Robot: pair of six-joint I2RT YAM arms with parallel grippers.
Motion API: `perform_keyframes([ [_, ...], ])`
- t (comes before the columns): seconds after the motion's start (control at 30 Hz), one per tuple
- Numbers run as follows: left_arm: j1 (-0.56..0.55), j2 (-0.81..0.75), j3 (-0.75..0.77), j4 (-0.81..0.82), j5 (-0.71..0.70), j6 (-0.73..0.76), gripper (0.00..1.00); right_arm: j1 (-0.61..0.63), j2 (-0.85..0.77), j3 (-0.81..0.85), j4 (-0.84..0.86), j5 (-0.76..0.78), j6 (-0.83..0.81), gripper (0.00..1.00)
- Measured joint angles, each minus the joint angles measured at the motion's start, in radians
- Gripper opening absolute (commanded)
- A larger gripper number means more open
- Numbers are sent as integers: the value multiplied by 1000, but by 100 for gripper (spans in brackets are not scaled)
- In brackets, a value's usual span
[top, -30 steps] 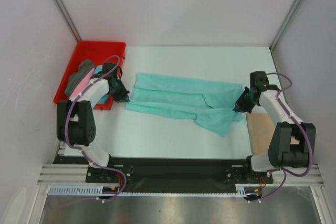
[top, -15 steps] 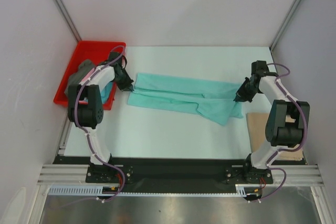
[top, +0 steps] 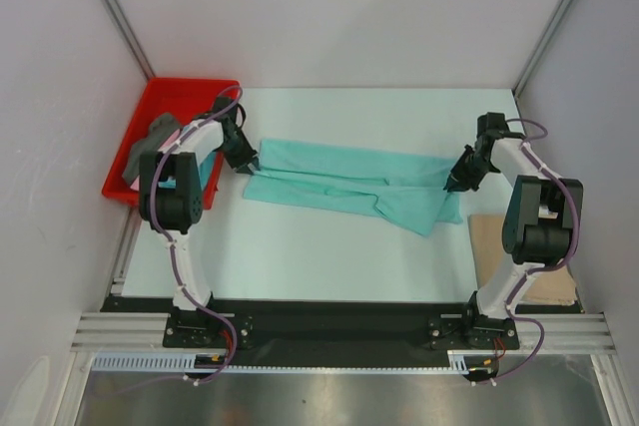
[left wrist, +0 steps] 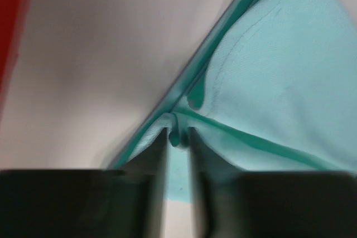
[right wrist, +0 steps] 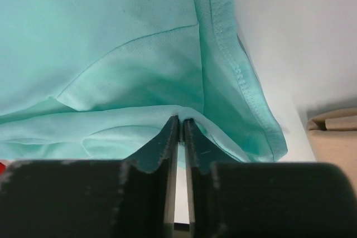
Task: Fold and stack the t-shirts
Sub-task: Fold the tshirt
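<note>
A mint green t-shirt (top: 349, 182) lies stretched in a long band across the white table. My left gripper (top: 250, 164) is opening on its left edge, the cloth still between the fingers in the left wrist view (left wrist: 178, 135). My right gripper (top: 452, 183) is shut on its right end, with the fabric (right wrist: 139, 65) bunched at the fingertips (right wrist: 181, 120). A tan folded shirt (top: 499, 246) lies at the right near the table edge. Dark grey (top: 150, 142) and pink (top: 165, 147) shirts lie in the red tray.
The red plastic tray (top: 180, 97) stands at the back left, right beside my left arm. Grey walls close in the table on the left, back and right.
Both grippers have carried the shirt's ends toward the back of the table, pulling the shirt straighter. In the last half second they barely moved.
</note>
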Motion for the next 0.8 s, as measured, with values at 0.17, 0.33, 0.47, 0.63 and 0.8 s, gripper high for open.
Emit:
perform_keyframes([
  [0.17, -6, 7, 34, -39, -56, 30, 66, -8, 32, 46, -16, 10, -18, 35],
  [0.33, -49, -80, 29, -47, -126, 98, 61, 7, 52, 180, -98, 103, -90, 43],
  [0.47, -119, -236, -72, 24, -30, 157, 41, 113, 24, 236, -85, 106, -103, 42],
  [0.63, -211, -229, -133, 105, 113, 177, 40, 369, 25, 232, 38, -8, -47, 33],
  [0.8, -230, -166, -206, 178, 253, 158, 39, 581, 77, 211, 143, -70, -15, 33],
])
